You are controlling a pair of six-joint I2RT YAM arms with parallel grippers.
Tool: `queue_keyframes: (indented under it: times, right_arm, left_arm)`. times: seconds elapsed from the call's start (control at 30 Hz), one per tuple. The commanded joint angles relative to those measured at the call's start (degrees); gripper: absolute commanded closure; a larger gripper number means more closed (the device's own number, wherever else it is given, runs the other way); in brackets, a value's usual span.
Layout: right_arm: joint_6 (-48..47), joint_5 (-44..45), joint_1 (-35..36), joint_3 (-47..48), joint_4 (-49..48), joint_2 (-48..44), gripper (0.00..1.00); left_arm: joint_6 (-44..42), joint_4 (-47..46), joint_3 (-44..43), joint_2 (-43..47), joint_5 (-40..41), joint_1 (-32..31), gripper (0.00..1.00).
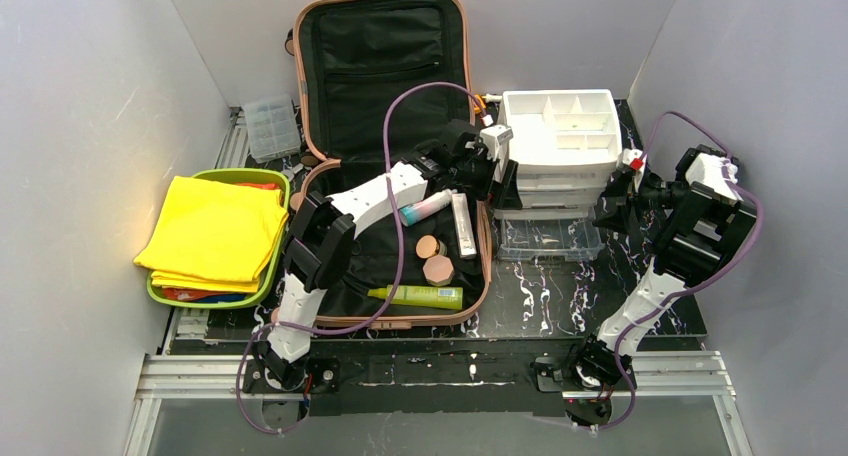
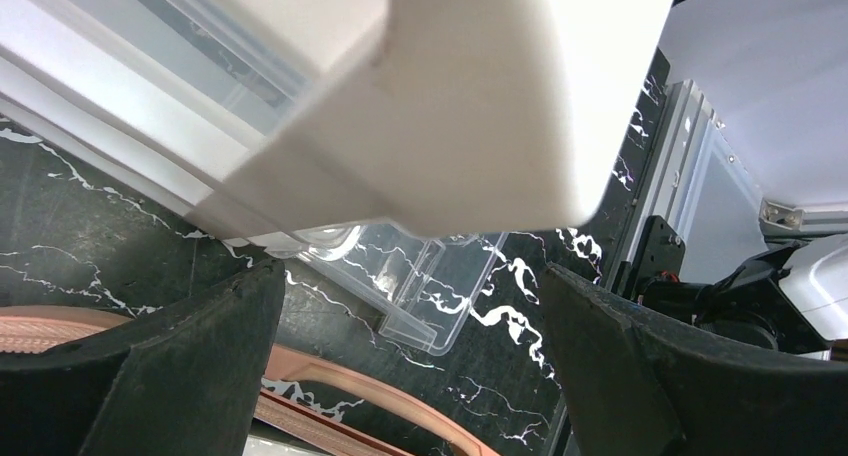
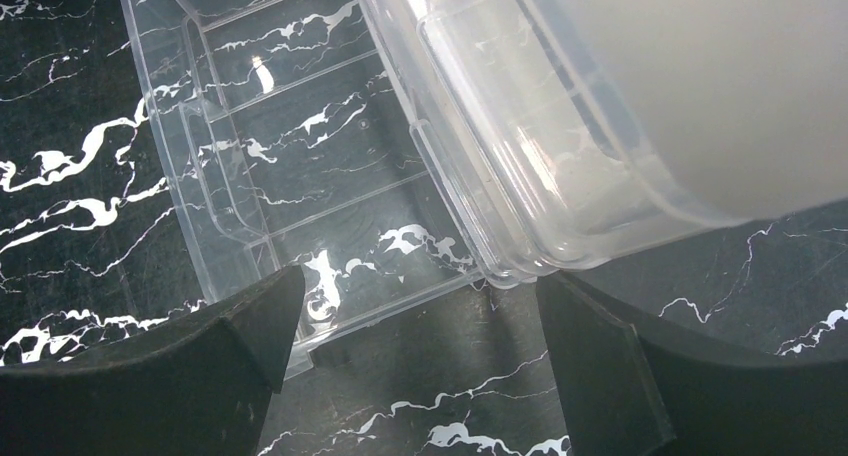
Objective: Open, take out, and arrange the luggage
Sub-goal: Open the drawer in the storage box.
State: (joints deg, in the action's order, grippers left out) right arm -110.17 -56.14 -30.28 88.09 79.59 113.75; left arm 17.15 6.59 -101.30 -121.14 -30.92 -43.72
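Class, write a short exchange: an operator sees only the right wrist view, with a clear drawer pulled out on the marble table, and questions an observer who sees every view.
Operator: Is the suitcase open?
Observer: Yes, it lies open, black lining showing.
Operator: Anything inside?
Observer: Yes, a green tube lies near its front edge.
Operator: Where is the left gripper?
Observer: Open, beside the organizer's left side.
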Motion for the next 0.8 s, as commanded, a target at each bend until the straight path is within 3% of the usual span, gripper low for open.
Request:
queue_keyframes:
  times: [0.0, 0.2, 0.47, 0.77]
  right_arm:
    - [-0.96, -2.64, 0.39, 2.06, 1.88, -0.37, 0.04]
    - [-1.19, -3.35, 0.58, 1.99, 1.89, 0.04, 0.04]
    - [-1.14, -1.79, 0.72, 1.95, 1.88, -0.43, 0.04]
    - [-1.36, 1.12, 0.8, 1.0, 1.88, -2.2, 0.05]
  left_arm:
    - [-1.58, 3.49, -2.67, -0.81, 2.64, -0.08, 0.02]
    - [-3.07, 3.69, -3.13, -1.39, 3.54, -0.07, 0.02]
    - [-0.89, 2.55, -4.3, -2.87, -3.48, -1.12, 0.0]
    - [-1.24, 2.59, -2.12, -1.03, -5.0, -2.22, 0.01]
